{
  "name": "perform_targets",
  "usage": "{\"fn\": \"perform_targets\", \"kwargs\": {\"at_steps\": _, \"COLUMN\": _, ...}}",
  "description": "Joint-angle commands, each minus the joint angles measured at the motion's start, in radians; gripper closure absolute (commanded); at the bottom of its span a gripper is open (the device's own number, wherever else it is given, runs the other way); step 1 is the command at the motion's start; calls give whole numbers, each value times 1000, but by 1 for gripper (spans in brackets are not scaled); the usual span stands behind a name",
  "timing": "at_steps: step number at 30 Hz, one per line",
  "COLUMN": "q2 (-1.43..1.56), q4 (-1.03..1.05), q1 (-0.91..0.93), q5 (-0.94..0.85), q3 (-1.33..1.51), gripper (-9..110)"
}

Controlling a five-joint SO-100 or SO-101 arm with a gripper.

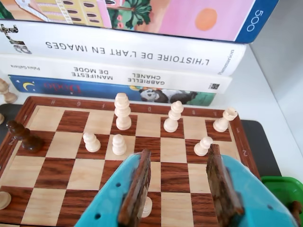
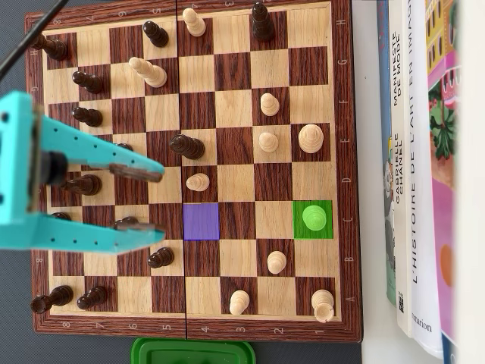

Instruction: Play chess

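Observation:
In the overhead view the wooden chessboard (image 2: 345,91) carries several white and dark pieces. One square is tinted purple (image 2: 201,221). Another is tinted green under a white piece (image 2: 313,218). My turquoise gripper (image 2: 155,199) reaches in from the left, open and empty, over the dark side. In the wrist view the gripper (image 1: 179,151) hangs open above bare squares, with the same white piece (image 1: 173,117) straight ahead on the back row. A white pawn (image 1: 147,206) is half hidden behind the left finger (image 1: 137,189).
Stacked books (image 1: 128,52) lie just beyond the board's far edge. A green container (image 2: 193,351) sits beside the board and shows at the right of the wrist view (image 1: 284,189). A tall white piece (image 1: 122,111) and dark pieces (image 1: 23,137) stand to the left.

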Motion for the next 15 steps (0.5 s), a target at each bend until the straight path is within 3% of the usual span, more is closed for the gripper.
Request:
{"fn": "perform_targets", "kwargs": {"at_steps": 1, "q2": 132, "q4": -74, "q1": 2, "q5": 6, "q3": 74, "gripper": 84}}
{"fn": "perform_targets", "kwargs": {"at_steps": 15, "q2": 491, "q4": -104, "q1": -52, "q5": 5, "q3": 353, "gripper": 84}}
